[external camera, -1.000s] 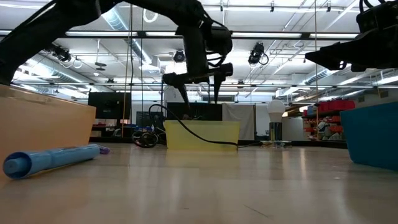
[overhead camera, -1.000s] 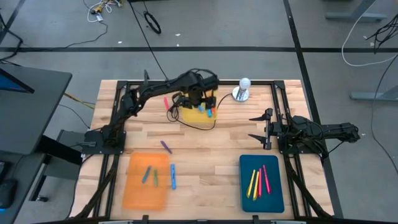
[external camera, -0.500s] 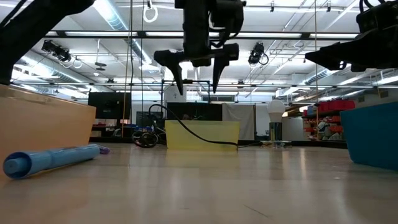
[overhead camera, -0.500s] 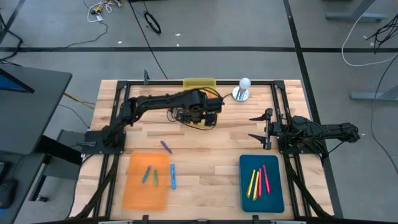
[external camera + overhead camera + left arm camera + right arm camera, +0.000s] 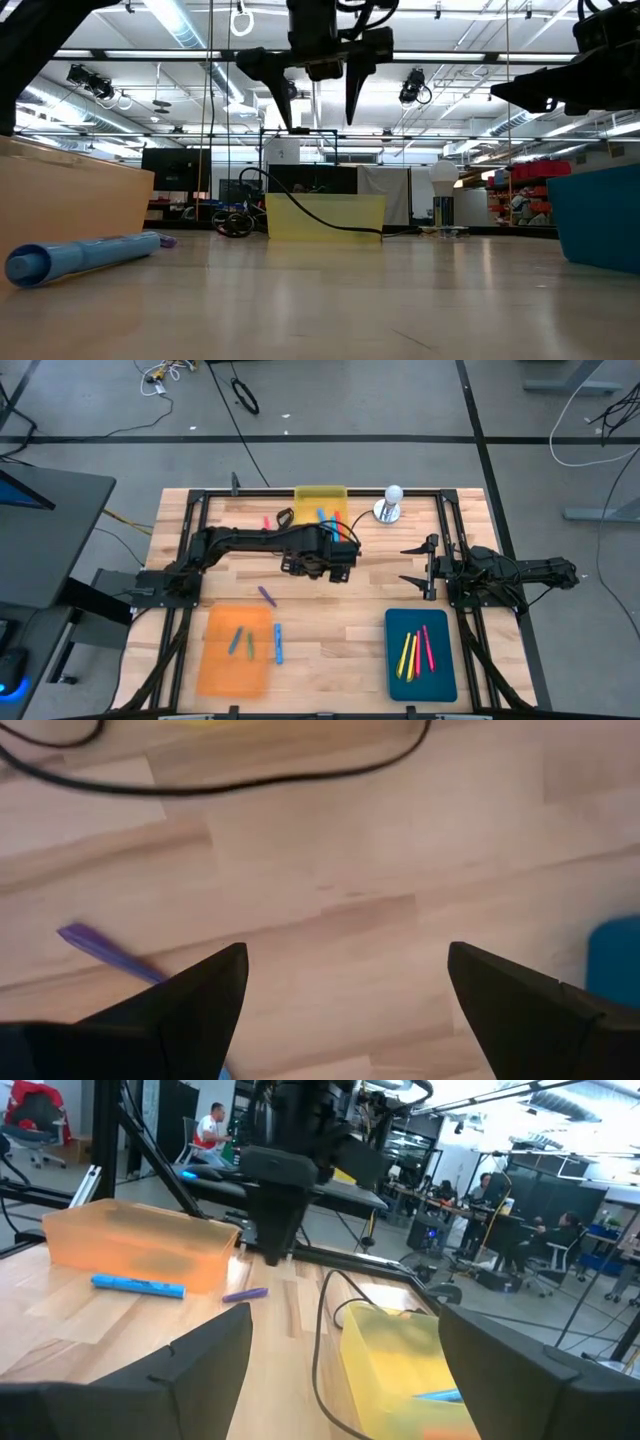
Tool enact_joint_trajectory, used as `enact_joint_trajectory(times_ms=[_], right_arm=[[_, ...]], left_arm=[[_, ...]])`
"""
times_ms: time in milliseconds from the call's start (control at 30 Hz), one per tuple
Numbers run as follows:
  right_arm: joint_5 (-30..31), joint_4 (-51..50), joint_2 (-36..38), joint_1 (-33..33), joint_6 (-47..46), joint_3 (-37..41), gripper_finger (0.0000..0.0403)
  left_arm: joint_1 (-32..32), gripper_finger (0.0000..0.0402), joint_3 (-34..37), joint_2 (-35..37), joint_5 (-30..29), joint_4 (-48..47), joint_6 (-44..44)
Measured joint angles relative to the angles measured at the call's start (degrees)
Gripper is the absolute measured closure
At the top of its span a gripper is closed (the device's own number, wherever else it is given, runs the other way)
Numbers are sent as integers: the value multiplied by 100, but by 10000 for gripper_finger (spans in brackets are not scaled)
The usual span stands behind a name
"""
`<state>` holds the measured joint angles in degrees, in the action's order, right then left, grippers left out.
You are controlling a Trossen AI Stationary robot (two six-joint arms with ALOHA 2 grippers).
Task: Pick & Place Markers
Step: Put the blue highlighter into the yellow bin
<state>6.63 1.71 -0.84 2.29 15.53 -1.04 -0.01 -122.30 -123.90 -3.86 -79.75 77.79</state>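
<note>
My left gripper hangs open over the middle of the table, pointing down, with nothing between its fingers. Below it lies bare wood; a purple marker lies toward the near left. The yellow tray at the far edge holds blue and pink markers. A pink marker lies on the table left of that tray. A blue marker lies beside the orange tray, which holds two markers. My right gripper waits open at the right.
The teal tray at the near right holds yellow and pink markers. A black cable loops across the table near the yellow tray. A white bulb on a round base stands at the far edge. People sit in the room behind.
My left gripper has swung from above the yellow tray toward the table's near edge, out over the middle of the table, rising a little. It has stayed open and empty. The trays and markers lie where they were.
</note>
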Motion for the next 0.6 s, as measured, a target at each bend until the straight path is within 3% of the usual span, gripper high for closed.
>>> enact_joint_trajectory(times_ms=[600], right_arm=[[-2,-2,0,0,1,0,80]], left_arm=[[-990,51,0,17,219,-76,982]])
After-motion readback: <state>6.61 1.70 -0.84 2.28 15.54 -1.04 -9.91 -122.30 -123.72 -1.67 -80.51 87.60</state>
